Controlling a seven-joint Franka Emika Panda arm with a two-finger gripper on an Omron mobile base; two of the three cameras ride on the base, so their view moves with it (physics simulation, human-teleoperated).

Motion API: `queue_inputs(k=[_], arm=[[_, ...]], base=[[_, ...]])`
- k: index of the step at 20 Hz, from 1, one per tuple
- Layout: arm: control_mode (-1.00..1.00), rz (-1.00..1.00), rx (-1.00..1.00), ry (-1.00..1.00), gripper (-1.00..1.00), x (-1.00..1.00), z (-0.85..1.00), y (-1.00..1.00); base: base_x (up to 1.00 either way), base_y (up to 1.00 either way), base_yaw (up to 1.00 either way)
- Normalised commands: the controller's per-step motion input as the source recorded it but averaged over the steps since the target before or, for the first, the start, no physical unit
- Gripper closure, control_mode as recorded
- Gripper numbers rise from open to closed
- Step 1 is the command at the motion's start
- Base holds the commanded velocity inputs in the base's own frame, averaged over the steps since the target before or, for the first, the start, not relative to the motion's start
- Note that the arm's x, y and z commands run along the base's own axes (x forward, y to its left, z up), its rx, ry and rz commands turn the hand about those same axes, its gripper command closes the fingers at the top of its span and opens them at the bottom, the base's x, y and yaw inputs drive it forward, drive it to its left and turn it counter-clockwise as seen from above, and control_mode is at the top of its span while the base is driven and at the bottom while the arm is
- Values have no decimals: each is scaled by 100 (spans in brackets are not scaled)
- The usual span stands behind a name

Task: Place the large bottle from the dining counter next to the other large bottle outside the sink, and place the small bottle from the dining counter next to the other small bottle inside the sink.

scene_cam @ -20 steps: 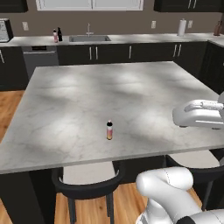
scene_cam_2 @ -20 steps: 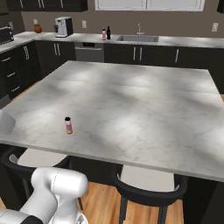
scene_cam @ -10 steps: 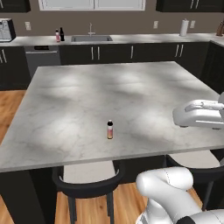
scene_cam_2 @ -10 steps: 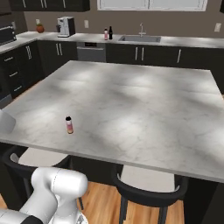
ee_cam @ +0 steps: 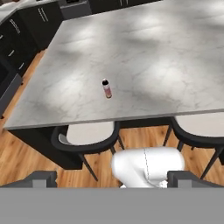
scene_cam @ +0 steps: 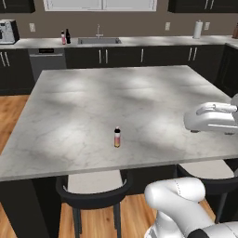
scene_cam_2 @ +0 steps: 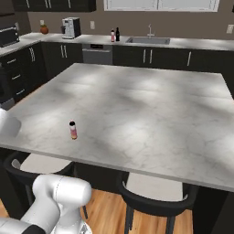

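Observation:
The small bottle [scene_cam: 117,137] [scene_cam_2: 72,130] [ee_cam: 106,89], orange-pink with a dark cap, stands upright near the front edge of the marble dining counter [scene_cam: 139,88] [scene_cam_2: 151,105]. On the far wall worktop, left of the sink [scene_cam: 99,41] [scene_cam_2: 148,40], the pink-yellow large bottle [scene_cam: 63,37] [scene_cam_2: 112,35] stands right beside the black other large bottle [scene_cam: 68,36] [scene_cam_2: 117,34]. My gripper [ee_cam: 113,178] hangs high in front of the counter, looking down on the small bottle from well off. Its fingertips [ee_cam: 42,177] stand wide apart, open and empty. The sink's inside is hidden.
Two dark stools [scene_cam: 95,186] [scene_cam_2: 155,196] are tucked under the counter's front edge. A coffee machine [scene_cam_2: 70,28] and a paper towel roll [scene_cam: 198,29] stand on the wall worktop. Wooden floor [scene_cam: 16,111] runs between counter and cabinets.
The far worktop has slid slightly to the right in both base views, a small camera shift. The bottles have not moved and the gripper stays open.

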Motion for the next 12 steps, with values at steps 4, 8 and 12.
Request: queue_inputs(k=[4, 8, 12], arm=[[-100, 9, 0, 6, -100, 45, 0, -35], [-100, 7, 0, 9, -100, 41, 0, -22], [-100, 5, -1, 9, -100, 34, 1, 1]], base=[[0, 0, 0], [0, 0, 0], [0, 0, 0]])
